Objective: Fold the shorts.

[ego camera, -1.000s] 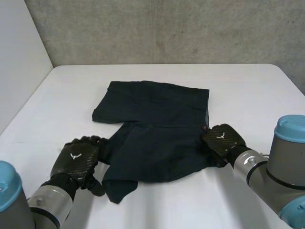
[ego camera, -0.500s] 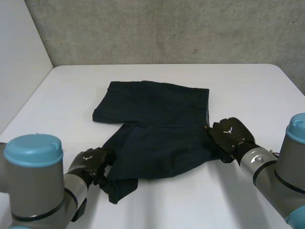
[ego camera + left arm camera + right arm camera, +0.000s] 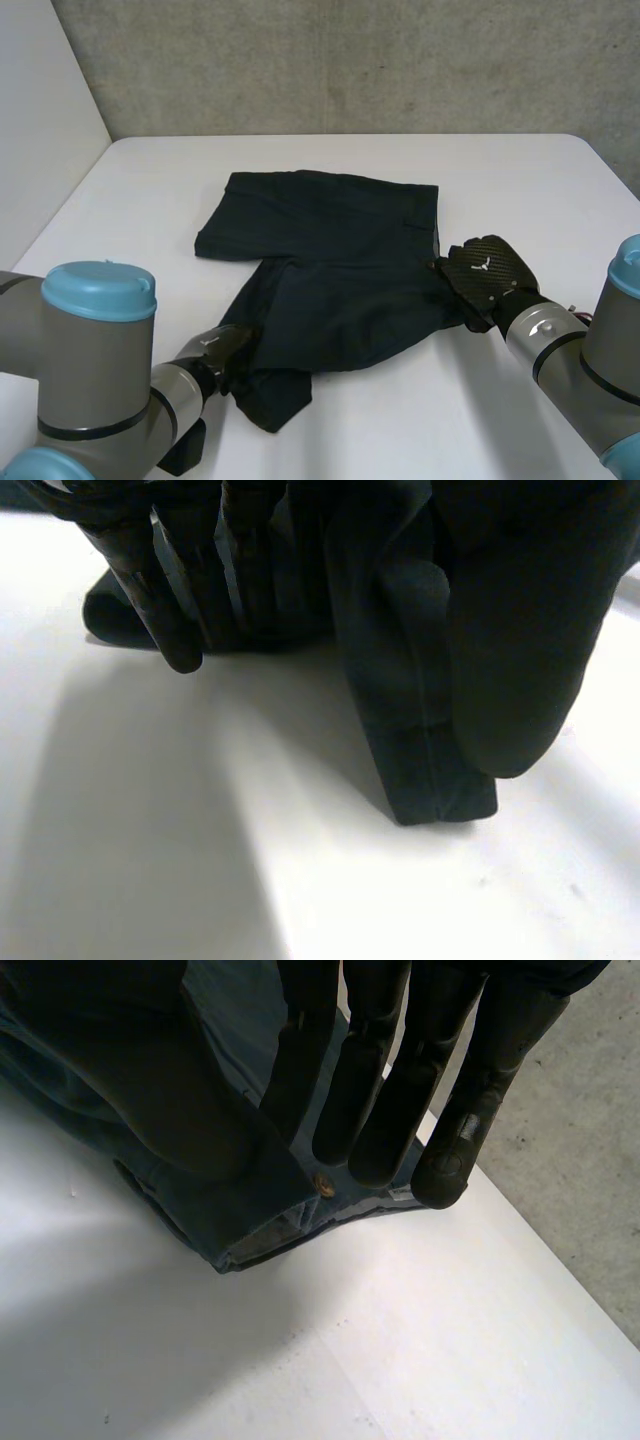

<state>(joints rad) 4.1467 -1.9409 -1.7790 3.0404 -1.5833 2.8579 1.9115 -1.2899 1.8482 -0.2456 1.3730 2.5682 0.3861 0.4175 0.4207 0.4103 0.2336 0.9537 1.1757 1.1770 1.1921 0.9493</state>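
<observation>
- Clamped in the left hand [image 3: 218, 348]: the near leg hem of the shorts [image 3: 330, 250], cloth pinched between thumb and fingers, bunched just beside the palm.
- Held in the right hand [image 3: 485, 268]: the near waistband corner, seemingly nipped between thumb and straight fingers, right at the small button [image 3: 323, 1185].
- Stretched between both hands: the near edge of the shorts, long axis across the counter [image 3: 140, 200], from leg hems on the left to waistband on the right.
- Beyond the hands: far leg and far waistband, flat, away from the robot.
- Likely next: carry the near edge straight away onto the far edge, each hand already at its own end.
</observation>
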